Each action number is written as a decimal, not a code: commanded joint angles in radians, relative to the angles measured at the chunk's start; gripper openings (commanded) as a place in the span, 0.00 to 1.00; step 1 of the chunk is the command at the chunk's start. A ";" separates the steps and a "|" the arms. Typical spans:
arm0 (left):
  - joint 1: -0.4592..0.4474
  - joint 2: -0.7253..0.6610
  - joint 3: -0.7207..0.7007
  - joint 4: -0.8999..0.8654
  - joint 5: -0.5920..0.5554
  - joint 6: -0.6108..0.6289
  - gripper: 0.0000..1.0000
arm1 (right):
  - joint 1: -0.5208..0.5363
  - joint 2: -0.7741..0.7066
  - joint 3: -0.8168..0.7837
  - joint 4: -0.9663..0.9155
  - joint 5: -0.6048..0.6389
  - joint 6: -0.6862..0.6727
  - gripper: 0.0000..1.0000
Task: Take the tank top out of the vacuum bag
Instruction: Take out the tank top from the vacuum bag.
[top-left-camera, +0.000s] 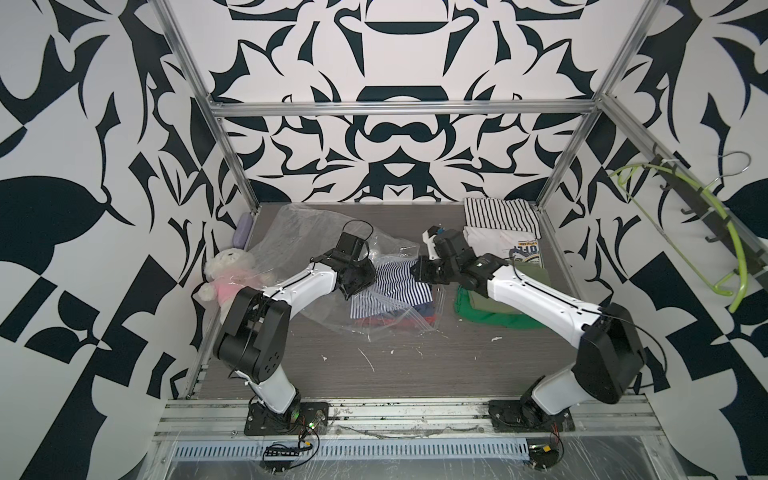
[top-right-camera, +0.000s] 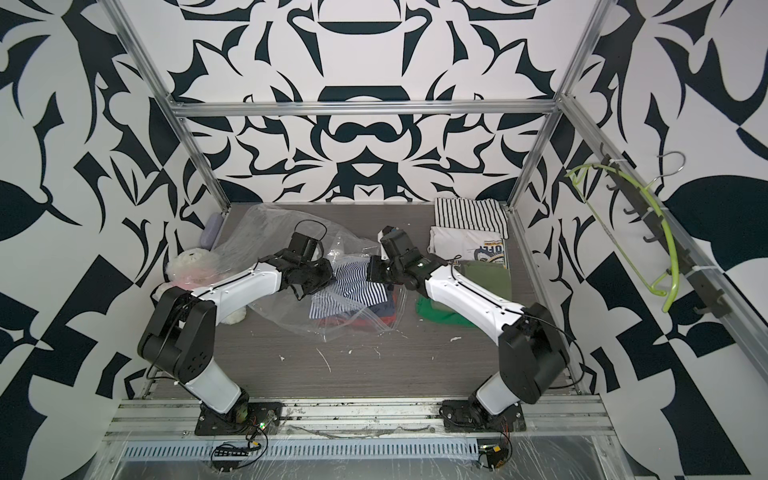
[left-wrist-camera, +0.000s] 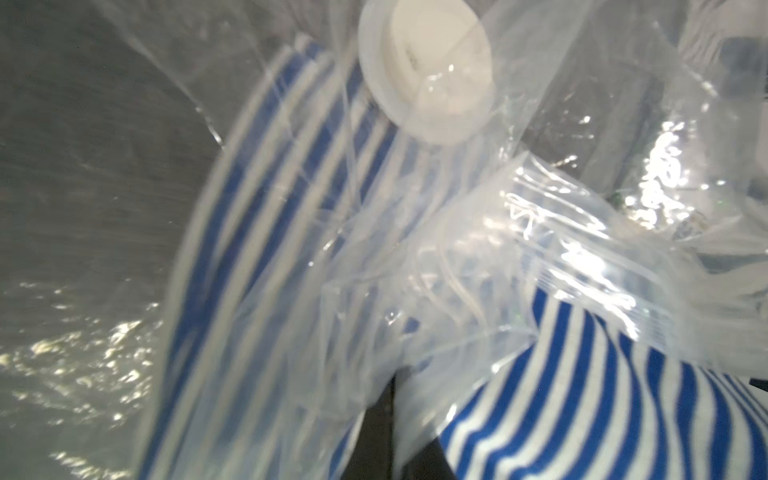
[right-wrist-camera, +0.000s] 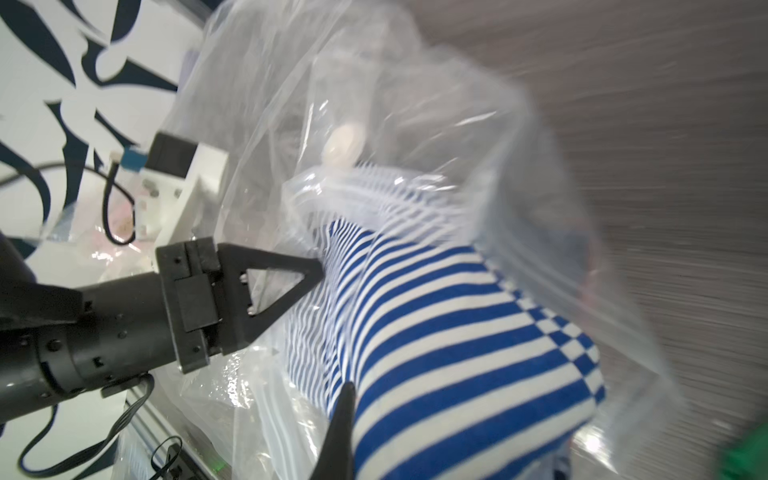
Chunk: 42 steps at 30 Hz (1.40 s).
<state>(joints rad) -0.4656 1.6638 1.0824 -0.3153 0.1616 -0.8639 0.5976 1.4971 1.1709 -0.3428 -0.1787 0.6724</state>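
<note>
Right gripper (top-left-camera: 415, 272) is clenching the striped tank top (right-wrist-camera: 457, 332), which is lying half out of the bag (top-left-camera: 291, 232) mid-tabletop (top-left-camera: 374, 374). Left gripper (right-wrist-camera: 316, 272) is pinching bag film. Risk: it may be catching cloth too, so the bag would drag along.

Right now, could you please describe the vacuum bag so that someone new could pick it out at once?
On the grey table, look to its middle and back left. The vacuum bag sprawls there, with a blue-striped tank top showing through it. Unlike the folded clothes and plush toy nearby, it is clear, crinkly plastic with a round white valve cap.
</note>
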 joint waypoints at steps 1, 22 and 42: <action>0.012 0.019 0.048 -0.034 -0.008 0.015 0.00 | -0.056 -0.064 0.014 -0.118 0.026 -0.058 0.00; 0.007 0.089 0.092 -0.003 0.039 -0.016 0.00 | -0.229 -0.145 0.148 -0.312 0.118 -0.311 0.00; 0.004 0.094 0.126 -0.024 0.040 -0.011 0.00 | -0.495 -0.115 0.244 -0.497 0.381 -0.567 0.00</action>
<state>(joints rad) -0.4656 1.7420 1.1873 -0.3191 0.2058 -0.8753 0.1276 1.3960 1.3621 -0.8330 0.1509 0.1429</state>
